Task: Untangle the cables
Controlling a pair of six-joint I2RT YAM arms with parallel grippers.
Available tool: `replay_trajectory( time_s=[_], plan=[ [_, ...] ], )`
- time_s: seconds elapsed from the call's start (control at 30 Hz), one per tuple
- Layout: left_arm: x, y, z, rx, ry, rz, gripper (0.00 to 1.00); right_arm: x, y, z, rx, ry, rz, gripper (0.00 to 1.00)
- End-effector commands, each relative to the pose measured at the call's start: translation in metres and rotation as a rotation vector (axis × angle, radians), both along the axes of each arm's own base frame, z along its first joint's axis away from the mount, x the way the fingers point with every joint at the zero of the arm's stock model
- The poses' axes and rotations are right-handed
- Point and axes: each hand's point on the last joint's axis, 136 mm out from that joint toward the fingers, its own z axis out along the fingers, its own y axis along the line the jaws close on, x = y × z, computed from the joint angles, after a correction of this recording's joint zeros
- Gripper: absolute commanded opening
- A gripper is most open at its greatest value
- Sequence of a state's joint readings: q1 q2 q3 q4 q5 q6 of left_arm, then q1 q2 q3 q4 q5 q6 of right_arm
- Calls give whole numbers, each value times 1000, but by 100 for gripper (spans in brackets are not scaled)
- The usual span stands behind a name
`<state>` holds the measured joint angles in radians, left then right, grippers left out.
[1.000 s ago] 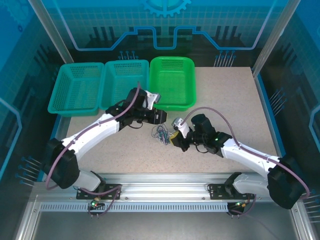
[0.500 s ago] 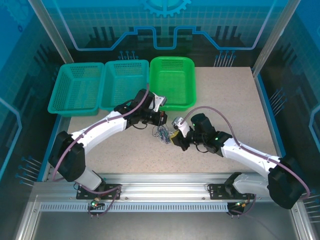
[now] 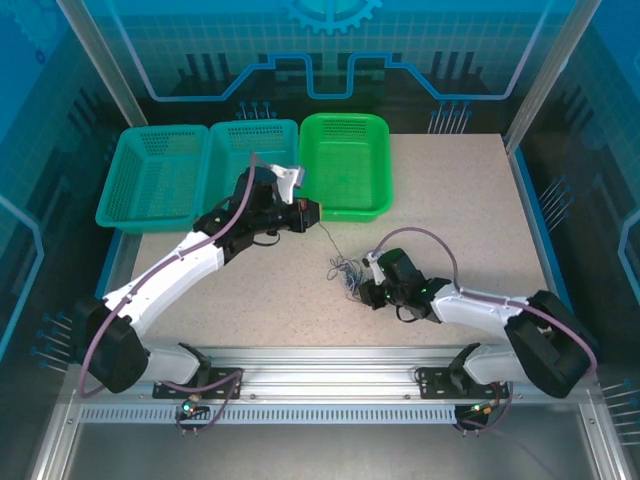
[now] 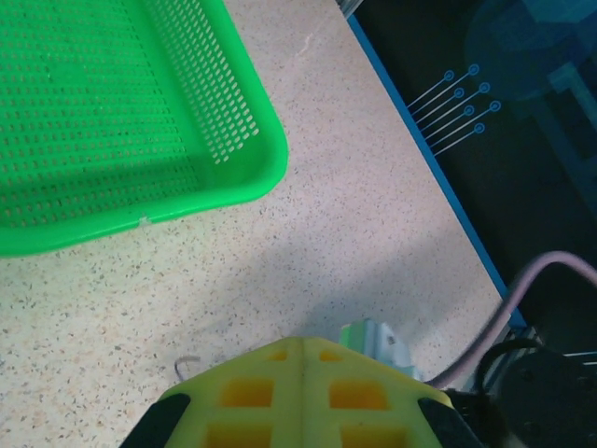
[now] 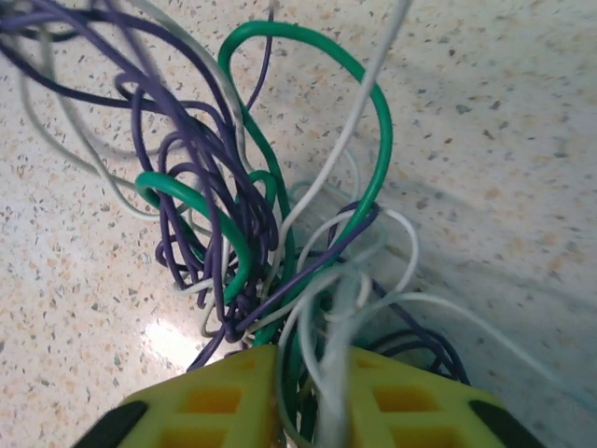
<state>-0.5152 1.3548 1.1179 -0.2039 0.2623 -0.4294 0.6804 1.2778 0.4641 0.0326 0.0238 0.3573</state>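
The cables [image 3: 346,272] lie in a small tangle on the desk [image 3: 455,200], a little below the middle of the top view. The right pincer [image 3: 367,290] sits just right of the tangle. In its wrist view purple, green and white strands [image 5: 233,233] pass between its yellow pads [image 5: 201,406], which stand slightly apart; whether they pinch the strands, one cannot tell. The left pincer [image 3: 312,216] is closed, its pads [image 4: 252,392] meeting, near the lower left corner of the bright green basket [image 3: 345,213]. One thin dark strand [image 3: 330,245] runs from its tip down to the tangle.
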Motion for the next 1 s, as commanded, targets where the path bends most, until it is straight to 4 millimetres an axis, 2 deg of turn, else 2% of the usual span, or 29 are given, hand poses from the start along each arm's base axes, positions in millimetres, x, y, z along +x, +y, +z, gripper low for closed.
replay_trajectory(
  time_s=[0.0,0.03,0.13,0.23,0.33,0.43,0.5,0.57,0.67,0.7,0.77,0.8,0.9,0.97],
  plan=[
    [-4,-8,-9,-33,34,-21,0,-7,-1,31,35,-66,27,40],
    [-6,-10,-10,-38,35,-30,0,-9,2,47,69,-110,59,50],
    [-10,-18,-10,-45,34,-52,0,-8,6,85,150,-240,96,74],
    [-11,-23,-12,-49,35,-63,0,1,11,108,191,-338,108,79],
    [-11,-26,-8,-59,25,-67,0,15,25,110,196,-334,116,79],
    [-12,-24,-3,-56,11,-60,0,35,36,90,143,-262,80,67],
    [-13,-19,1,-50,-6,-49,0,42,52,73,145,-212,115,62],
    [-15,-15,5,-40,-25,-38,0,51,57,53,107,-157,101,51],
    [-17,-1,9,-19,-50,11,0,69,39,25,7,-104,-26,32],
    [-18,8,11,-16,-58,43,0,72,30,17,0,-78,-67,21],
    [-16,35,10,-20,-51,144,0,76,7,6,1,-23,-160,4],
    [-14,57,7,-24,-29,224,0,78,-7,2,6,-4,-212,1],
    [-16,121,-11,-32,45,452,0,75,-38,1,29,27,-285,0],
    [-24,153,-23,-22,61,558,0,73,-52,0,17,56,-313,0]
  ],
)
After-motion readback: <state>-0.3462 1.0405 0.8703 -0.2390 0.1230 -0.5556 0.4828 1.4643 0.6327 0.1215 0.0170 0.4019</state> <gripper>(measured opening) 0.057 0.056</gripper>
